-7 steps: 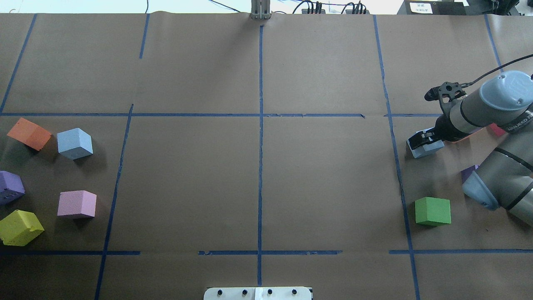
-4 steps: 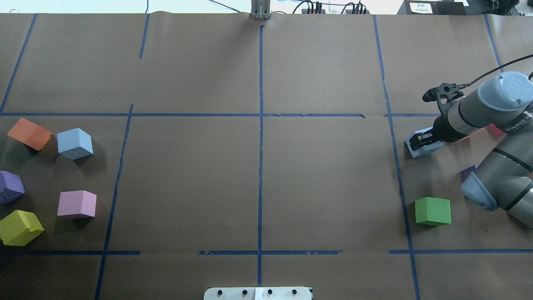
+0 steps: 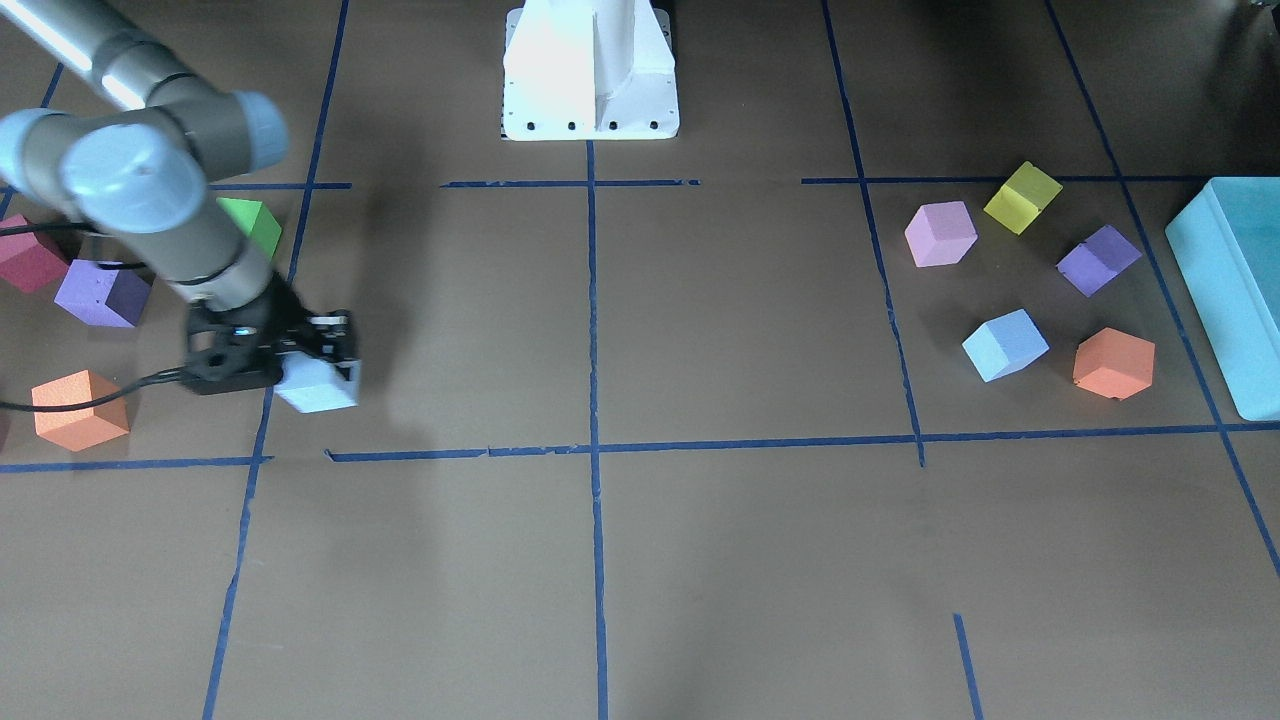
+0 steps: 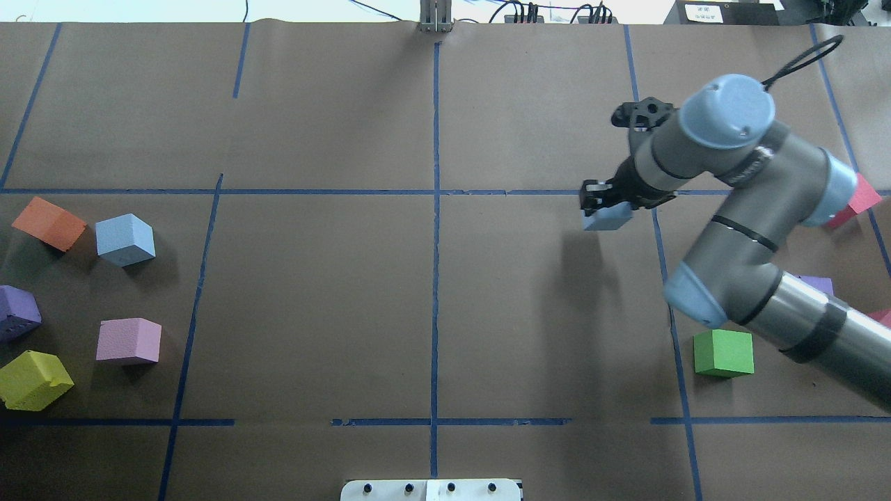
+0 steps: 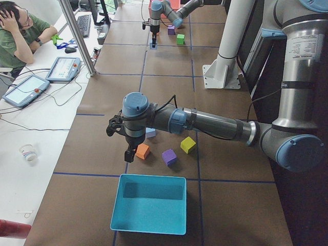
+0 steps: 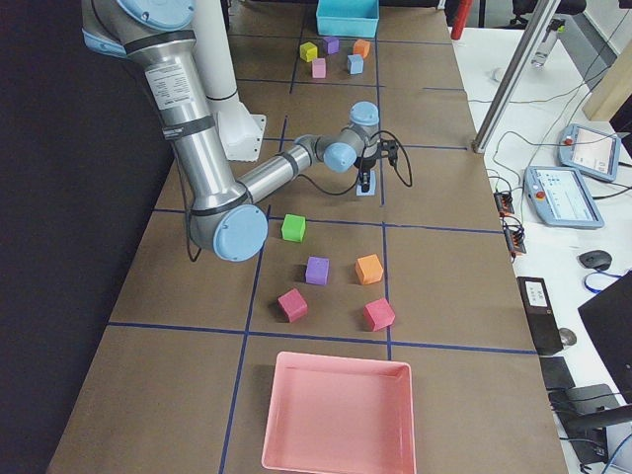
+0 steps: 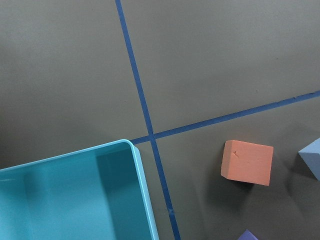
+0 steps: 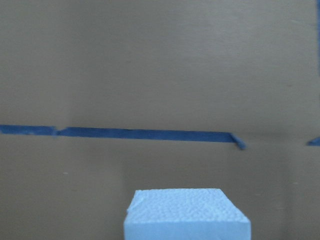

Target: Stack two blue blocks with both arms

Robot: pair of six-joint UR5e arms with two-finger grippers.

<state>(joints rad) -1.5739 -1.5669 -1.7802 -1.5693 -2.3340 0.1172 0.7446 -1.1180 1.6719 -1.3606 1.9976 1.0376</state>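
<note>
My right gripper [image 4: 603, 207] is shut on a pale blue block [image 4: 608, 218] and holds it above the table near a blue tape crossing. The front view shows this gripper [image 3: 322, 358] with the block [image 3: 318, 389] below it. The block fills the bottom of the right wrist view [image 8: 187, 215]. The second blue block [image 4: 125, 239] sits on the table at the far left, next to an orange cube [image 4: 49, 223]. My left gripper [image 5: 128, 155] shows only in the exterior left view, hovering by the orange cube and that block [image 5: 150, 133]; I cannot tell if it is open or shut.
Purple [image 4: 17, 312], pink [image 4: 129, 341] and yellow [image 4: 33, 380] cubes lie near the second blue block. A teal box [image 3: 1235, 280] stands beyond them. A green cube [image 4: 724, 353] lies under my right arm. A pink tray [image 6: 341, 420] sits at the right end.
My right arm has swung left and away from the robot with the blue block in its gripper, lifting it off the table. The other cubes have not moved.
</note>
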